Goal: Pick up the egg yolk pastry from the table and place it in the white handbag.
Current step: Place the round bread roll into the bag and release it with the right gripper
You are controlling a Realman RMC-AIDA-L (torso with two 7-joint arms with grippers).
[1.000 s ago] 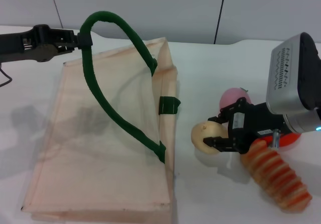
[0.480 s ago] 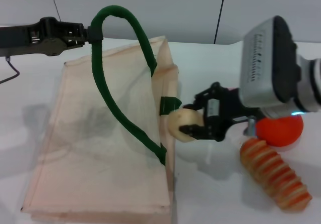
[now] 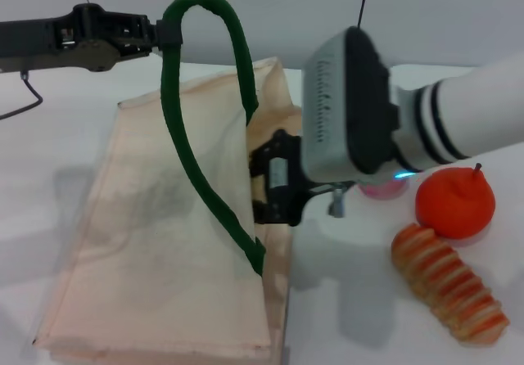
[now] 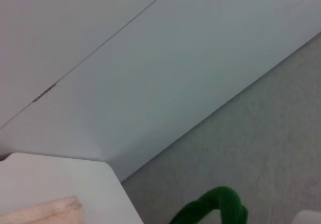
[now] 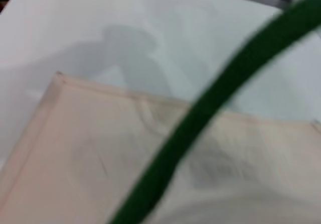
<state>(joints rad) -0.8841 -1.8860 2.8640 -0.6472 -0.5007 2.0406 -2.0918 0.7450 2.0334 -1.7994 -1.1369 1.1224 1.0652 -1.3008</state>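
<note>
Holding up the thick dark green looped handle [image 3: 196,95] in its closed fingers, the left tool [image 3: 160,33] keeps the soft off-white cloth handbag [image 3: 155,242] open on the white worktop [image 3: 352,316]. The right tool [image 3: 266,189] is at the bag mouth; the small pale cream-yellow egg yolk pastry is still gripped there. Such a pastry is probably light and crumbly, best held gently around its middle.
</note>
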